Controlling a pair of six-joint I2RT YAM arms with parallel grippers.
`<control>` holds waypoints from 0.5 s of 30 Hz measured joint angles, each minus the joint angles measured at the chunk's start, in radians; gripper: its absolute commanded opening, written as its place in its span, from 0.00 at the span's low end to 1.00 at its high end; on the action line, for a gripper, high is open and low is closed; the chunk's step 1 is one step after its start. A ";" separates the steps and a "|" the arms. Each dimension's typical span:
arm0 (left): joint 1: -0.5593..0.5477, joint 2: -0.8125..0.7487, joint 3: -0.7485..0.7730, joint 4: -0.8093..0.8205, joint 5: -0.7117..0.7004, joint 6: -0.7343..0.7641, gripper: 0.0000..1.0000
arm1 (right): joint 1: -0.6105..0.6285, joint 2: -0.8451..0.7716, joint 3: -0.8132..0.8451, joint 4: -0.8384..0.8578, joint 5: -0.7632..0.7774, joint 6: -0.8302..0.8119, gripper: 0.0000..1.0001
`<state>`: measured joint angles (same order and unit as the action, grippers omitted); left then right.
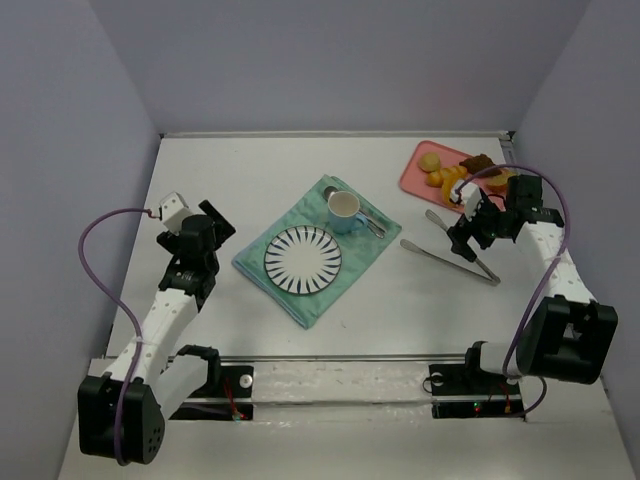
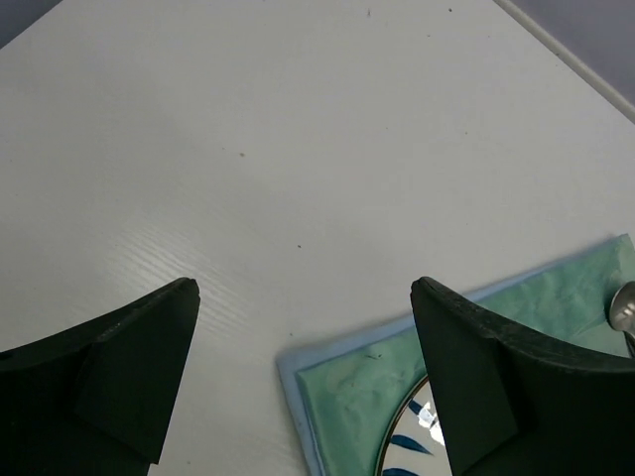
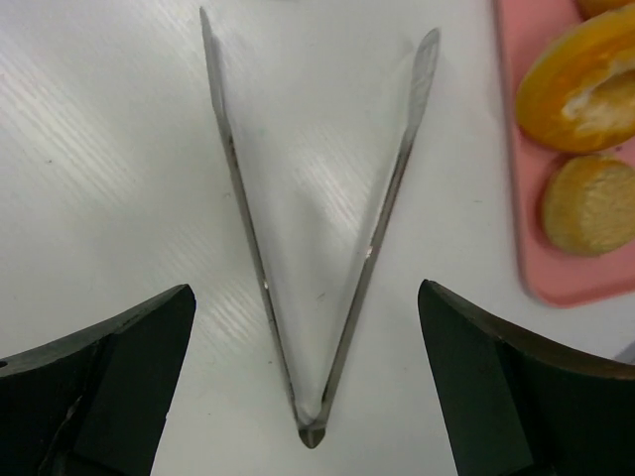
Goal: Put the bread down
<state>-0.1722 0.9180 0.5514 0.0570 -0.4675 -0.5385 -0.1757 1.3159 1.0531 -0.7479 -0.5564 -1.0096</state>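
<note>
Top view: bread [image 1: 431,162] on pink tray [image 1: 412,172] at 1 o'clock. Right gripper [image 1: 470,232] at 3 o'clock over tongs [image 1: 455,255]. Striped plate [image 1: 302,258] centre. Left gripper [image 1: 212,228] at 9 o'clock.

Left wrist: left gripper [image 2: 303,297] fingers apart, nothing between; green cloth [image 2: 556,297] at 4 o'clock.

Right wrist: right gripper [image 3: 306,293] fingers wide apart, straddling tongs [image 3: 382,218] near hinge; bread [image 3: 590,203] at 2 o'clock. Risk: off-centre squeeze skids tongs across table or catches one arm only.

A blue cup [image 1: 345,211] and a spoon [image 1: 372,222] rest on a green cloth [image 1: 296,213] on the white table [image 1: 250,160].
</note>
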 measured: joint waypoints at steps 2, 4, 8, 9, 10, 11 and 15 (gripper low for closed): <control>0.000 0.034 0.012 0.006 0.004 0.009 0.99 | -0.017 0.023 -0.031 -0.014 -0.016 -0.019 1.00; 0.000 0.069 0.028 0.009 0.008 0.020 0.99 | -0.030 0.063 -0.051 -0.023 -0.030 -0.039 1.00; 0.000 0.119 0.054 0.005 0.009 0.034 0.99 | -0.057 0.129 -0.069 -0.029 -0.030 -0.077 1.00; 0.000 0.130 0.061 0.006 0.009 0.037 0.99 | -0.062 0.138 -0.071 -0.030 -0.027 -0.084 1.00; 0.000 0.138 0.064 0.006 0.008 0.038 0.99 | -0.072 0.151 -0.071 -0.029 -0.024 -0.091 1.00; 0.000 0.144 0.068 0.006 0.008 0.040 0.99 | -0.080 0.162 -0.071 -0.027 -0.023 -0.098 1.00; 0.000 0.152 0.073 0.005 0.002 0.044 0.99 | -0.101 0.201 -0.071 -0.024 -0.011 -0.114 1.00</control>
<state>-0.1726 1.0698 0.6247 0.0624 -0.4652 -0.4942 -0.2764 1.5173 0.9825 -0.7719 -0.5674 -1.1236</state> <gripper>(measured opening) 0.990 0.995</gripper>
